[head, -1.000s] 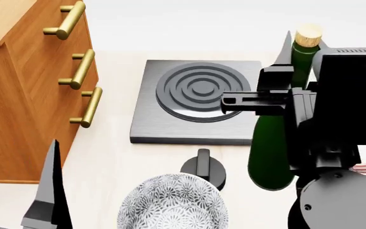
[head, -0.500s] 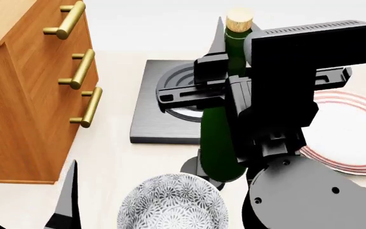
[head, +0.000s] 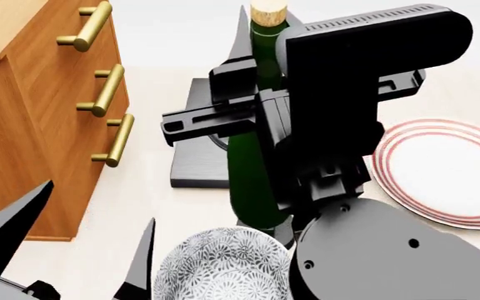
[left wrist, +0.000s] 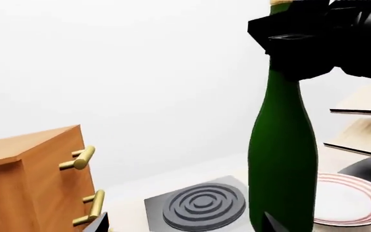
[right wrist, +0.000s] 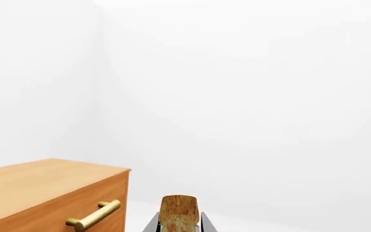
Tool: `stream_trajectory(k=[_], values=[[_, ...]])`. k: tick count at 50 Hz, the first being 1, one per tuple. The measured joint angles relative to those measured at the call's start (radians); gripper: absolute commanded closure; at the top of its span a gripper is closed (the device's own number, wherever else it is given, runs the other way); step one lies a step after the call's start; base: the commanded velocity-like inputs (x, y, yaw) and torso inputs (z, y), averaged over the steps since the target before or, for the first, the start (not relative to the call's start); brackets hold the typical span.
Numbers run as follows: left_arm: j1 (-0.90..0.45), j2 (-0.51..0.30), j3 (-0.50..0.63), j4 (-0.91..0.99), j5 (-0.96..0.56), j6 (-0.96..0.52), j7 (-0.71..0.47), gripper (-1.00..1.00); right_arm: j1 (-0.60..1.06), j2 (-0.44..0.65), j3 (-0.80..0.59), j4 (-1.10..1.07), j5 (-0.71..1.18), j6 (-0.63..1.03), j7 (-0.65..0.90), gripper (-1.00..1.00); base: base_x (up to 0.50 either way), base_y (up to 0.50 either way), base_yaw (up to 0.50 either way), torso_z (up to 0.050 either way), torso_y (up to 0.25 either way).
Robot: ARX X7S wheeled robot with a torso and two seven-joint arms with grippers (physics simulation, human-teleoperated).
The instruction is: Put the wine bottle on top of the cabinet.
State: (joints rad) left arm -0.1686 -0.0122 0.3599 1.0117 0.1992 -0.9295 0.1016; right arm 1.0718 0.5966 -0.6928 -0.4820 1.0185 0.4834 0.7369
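R tool (head: 252, 94) clamped on the neck of the wine bottle (head: 252, 181), just below the cork (right wrist: 179, 210); bottle hangs upright over the tabletop (head: 148, 194), off the surface as far as head view shows, in front of the stove plate (left wrist: 202, 208) and above the patterned bowl (head: 223, 265). Cabinet (head: 23, 125) sits to the robot's left of the bottle, well apart; its light wood top (right wrist: 37, 186) is level w/ the cork in the R wrist view, so the bottle base looks too low to clear the edge.

L tool (head: 73, 250) spread open, holding nothing, low by the cabinet front.

Step in hand, by my read: carry across. To do it well: lift first until base clears the top edge, keep bottle vertical, then slide over. Mind the brass handles (head: 98, 62). Set down away from the edge, let go only once it stands.
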Motion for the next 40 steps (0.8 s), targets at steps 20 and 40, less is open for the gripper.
stream_trajectory(k=[20,40], values=[[-0.215,-0.004,0.066,-0.202,-0.151,-0.004,-0.017,-1.0,0.021,-0.027,-0.01,-0.003,0.009,0.005,-0.012,1.0,0.0,0.0,0.0,0.0,0.001],[-0.363,-0.008,0.104,-0.449,-0.331,0.122,-0.089,-1.0,0.015,-0.039,-0.02,-0.004,0.005,-0.005,-0.025,1.0,0.0,0.0,0.0,0.001,0.001]])
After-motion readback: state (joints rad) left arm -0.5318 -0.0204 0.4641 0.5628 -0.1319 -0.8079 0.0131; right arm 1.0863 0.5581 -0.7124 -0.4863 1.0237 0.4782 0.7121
